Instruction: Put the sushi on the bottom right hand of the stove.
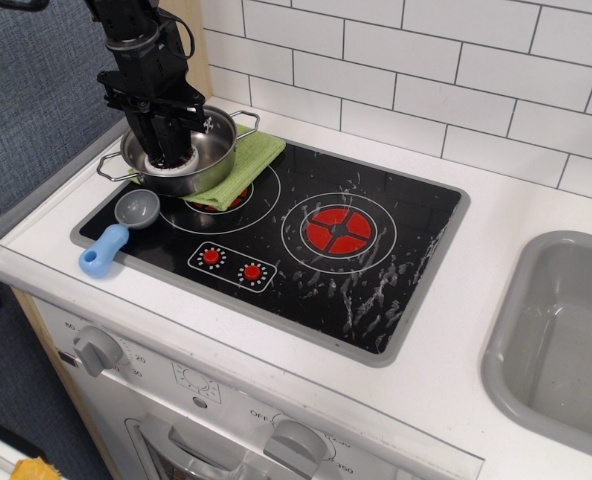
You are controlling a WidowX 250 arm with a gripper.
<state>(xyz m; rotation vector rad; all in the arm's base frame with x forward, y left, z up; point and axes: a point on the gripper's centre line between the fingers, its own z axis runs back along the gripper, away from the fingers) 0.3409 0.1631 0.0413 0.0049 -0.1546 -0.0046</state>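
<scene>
From my remote station I see the gripper (166, 148) lowered into the steel pot (219, 133) at the stove's (376, 260) 10 o'clock corner. The pot rests on a green cloth (248, 162) covering part of the left burner. Inside the pot, a pale patch is visible beneath the fingers; I take it to be the sushi (162, 160), but the fingers hide most of it. The jaws are clenched on it. A grey scoop with blue handle (118, 228) lies on the glass at 8 o'clock of the pot, apart from it. The sink (536, 290), at 3 o'clock of the stove, holds nothing visible.
</scene>
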